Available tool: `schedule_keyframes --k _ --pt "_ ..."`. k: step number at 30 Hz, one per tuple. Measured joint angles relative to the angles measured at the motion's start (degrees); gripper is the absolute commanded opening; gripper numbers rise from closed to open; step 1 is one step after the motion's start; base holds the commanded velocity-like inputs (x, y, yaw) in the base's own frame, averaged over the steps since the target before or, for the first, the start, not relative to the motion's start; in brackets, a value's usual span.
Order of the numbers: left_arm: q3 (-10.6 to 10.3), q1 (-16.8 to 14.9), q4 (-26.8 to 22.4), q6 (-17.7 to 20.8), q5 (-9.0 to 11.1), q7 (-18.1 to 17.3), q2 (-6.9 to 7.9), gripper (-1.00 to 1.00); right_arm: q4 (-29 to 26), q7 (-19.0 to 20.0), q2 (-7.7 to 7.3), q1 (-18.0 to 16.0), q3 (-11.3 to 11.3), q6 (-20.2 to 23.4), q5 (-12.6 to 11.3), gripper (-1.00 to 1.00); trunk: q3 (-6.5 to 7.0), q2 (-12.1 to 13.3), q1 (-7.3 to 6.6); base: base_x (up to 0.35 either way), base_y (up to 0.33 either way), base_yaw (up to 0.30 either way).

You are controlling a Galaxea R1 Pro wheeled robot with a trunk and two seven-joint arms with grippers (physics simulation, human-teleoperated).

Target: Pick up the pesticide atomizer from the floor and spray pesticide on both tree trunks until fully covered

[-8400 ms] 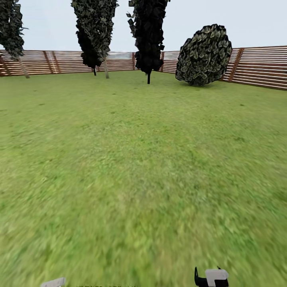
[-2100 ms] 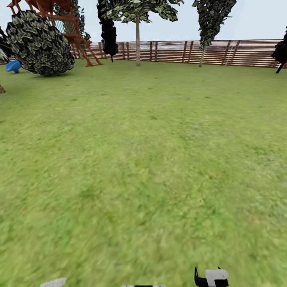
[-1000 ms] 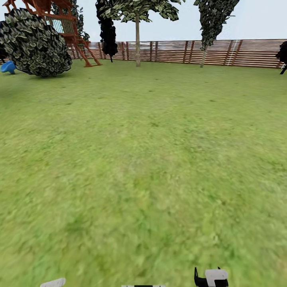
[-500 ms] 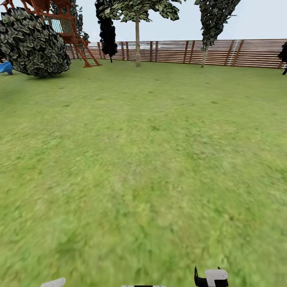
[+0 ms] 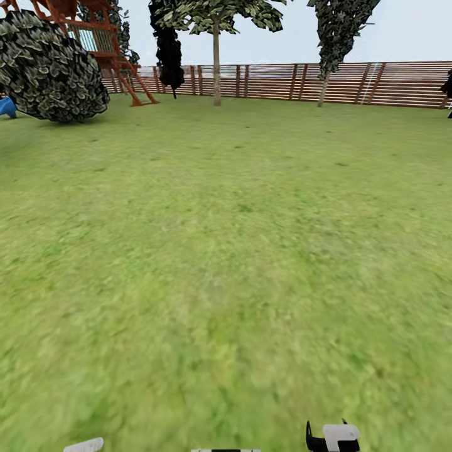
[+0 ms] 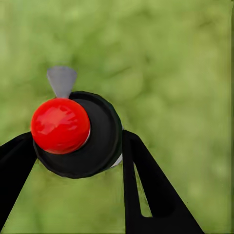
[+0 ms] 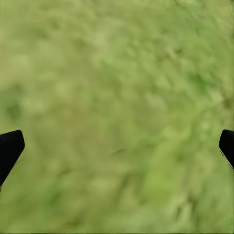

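Atomizer (image 6: 78,134) between left jaws, right jaws spread over grass (image 7: 117,97)

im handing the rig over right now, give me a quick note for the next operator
Left gripper: shut on the atomizer, red cap and grey nozzle over grass.
Right gripper: open, empty, above the lawn.
Ahead: a pale-trunked tree stands far off before the fence, a second tree to its right.
Done: atomizer picked up.
Left: drive to the trees and spray both trunks; no mist visible on either yet.
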Motion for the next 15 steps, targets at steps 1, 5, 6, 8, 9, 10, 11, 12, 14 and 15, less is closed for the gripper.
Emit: schedule_keyframes --k 1,5,6,8,9,10,11,12,14,15 --pt "0.0 0.0 0.0 0.0 0.0 0.0 0.00 -1.00 0.0 0.0 0.00 0.0 0.0 0.0 0.0 1.00 0.00 0.0 0.00 0.339 0.000 0.000" --pt "0.0 0.0 0.0 0.0 0.0 0.0 0.00 -1.00 0.0 0.0 0.00 0.0 0.0 0.0 0.0 1.00 0.00 0.0 0.00 0.339 0.000 0.000" --pt "0.0 0.0 0.0 0.0 0.0 0.0 0.00 -1.00 0.0 0.0 0.00 0.0 0.0 0.0 0.0 1.00 0.00 0.0 0.00 0.339 0.000 0.000" --pt "0.0 0.0 0.0 0.0 0.0 0.0 0.00 -1.00 0.0 0.0 0.00 0.0 0.0 0.0 0.0 1.00 0.00 0.0 0.00 0.339 0.000 0.000" --pt "0.0 0.0 0.0 0.0 0.0 0.0 0.00 -1.00 0.0 0.0 0.00 0.0 0.0 0.0 0.0 1.00 0.00 0.0 0.00 0.339 0.000 0.000" --pt "0.0 0.0 0.0 0.0 0.0 0.0 0.00 -1.00 0.0 0.0 0.00 0.0 0.0 0.0 0.0 1.00 0.00 0.0 0.00 0.339 0.000 0.000" --pt "0.0 0.0 0.0 0.0 0.0 0.0 0.00 -1.00 0.0 0.0 0.00 0.0 0.0 0.0 0.0 1.00 0.00 0.0 0.00 0.339 0.000 0.000" --pt "0.0 0.0 0.0 0.0 0.0 0.0 0.00 -1.00 0.0 0.0 0.00 0.0 0.0 0.0 0.0 1.00 0.00 0.0 0.00 0.339 0.000 0.000" --pt "0.0 0.0 0.0 0.0 0.0 0.0 0.00 -1.00 0.0 0.0 0.00 0.0 0.0 0.0 0.0 1.00 0.00 0.0 0.00 0.339 0.000 0.000" --pt "0.0 0.0 0.0 0.0 0.0 0.0 0.00 -1.00 0.0 0.0 0.00 0.0 0.0 0.0 0.0 1.00 0.00 0.0 0.00 0.339 0.000 0.000"
